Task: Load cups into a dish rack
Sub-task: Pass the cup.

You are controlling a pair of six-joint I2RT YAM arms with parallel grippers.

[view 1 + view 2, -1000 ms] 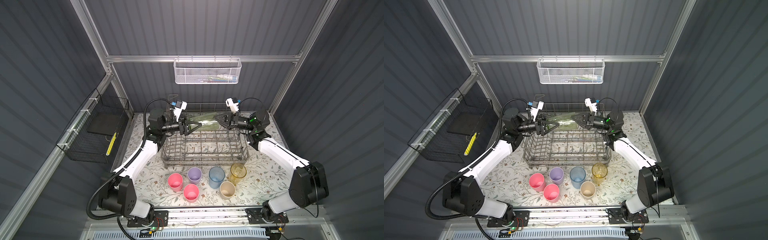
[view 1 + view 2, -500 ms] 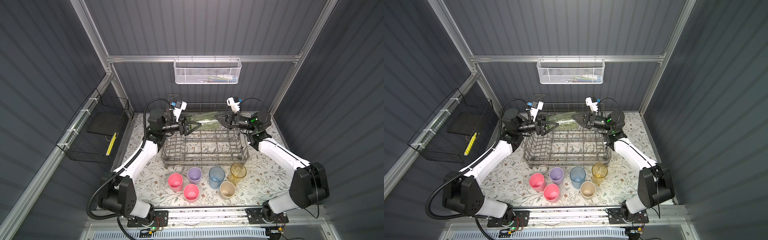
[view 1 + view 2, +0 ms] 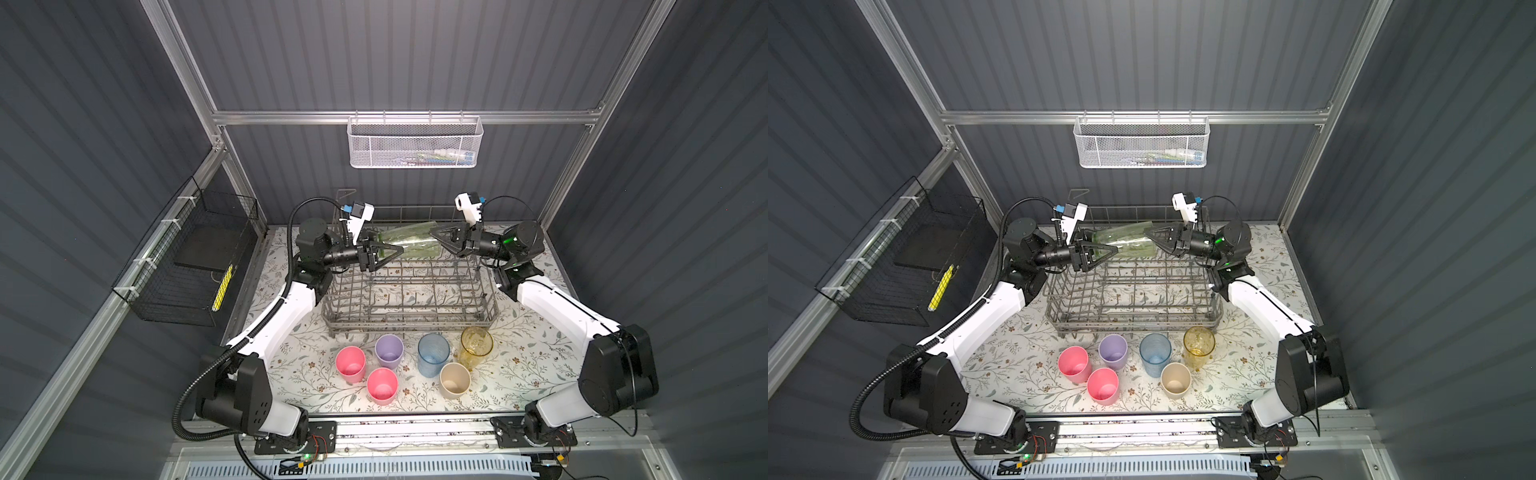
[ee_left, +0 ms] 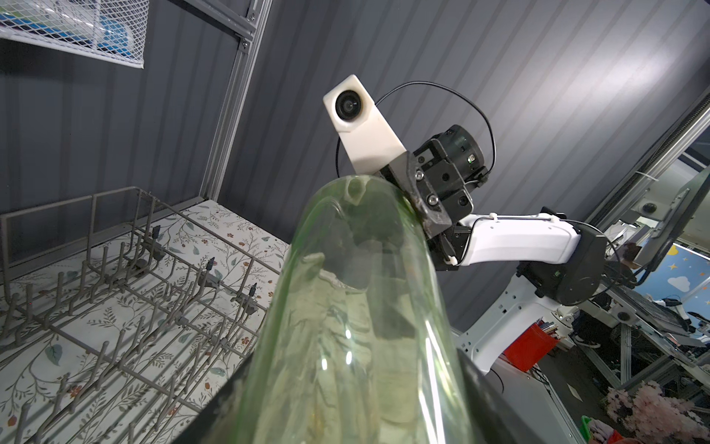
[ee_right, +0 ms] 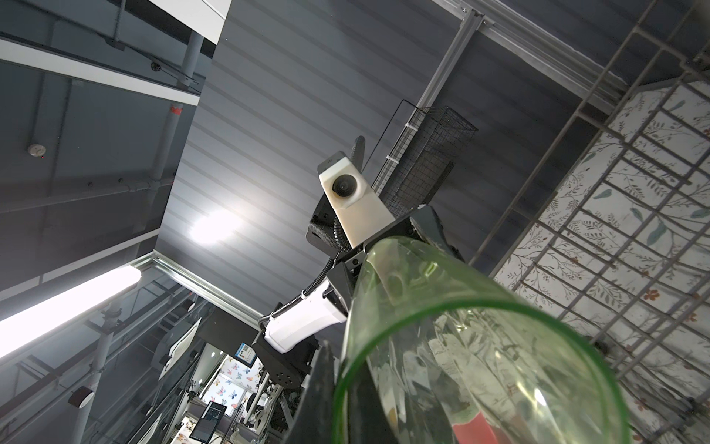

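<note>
A pale green cup (image 3: 411,245) (image 3: 1125,241) hangs on its side over the back of the grey wire dish rack (image 3: 409,320) (image 3: 1133,320). My right gripper (image 3: 436,237) (image 5: 345,403) is shut on its rim, one finger inside and one outside. My left gripper (image 3: 390,246) (image 4: 357,403) holds the cup's base (image 4: 357,307), a finger pressed against each side. In front of the rack stand two pink cups (image 3: 350,363) (image 3: 382,385), a lilac cup (image 3: 389,351), a blue cup (image 3: 433,359), an amber cup (image 3: 476,343) and a beige cup (image 3: 454,379), all upright.
A white mesh basket (image 3: 415,143) hangs on the back wall above the rack. A black wire basket (image 3: 187,266) is fixed to the left wall beside my left arm. Flowered table covering (image 3: 532,365) lies bare to the right of the cups.
My left gripper's fingers have stayed around the base of the green cup. The cup and my right gripper have barely moved.
</note>
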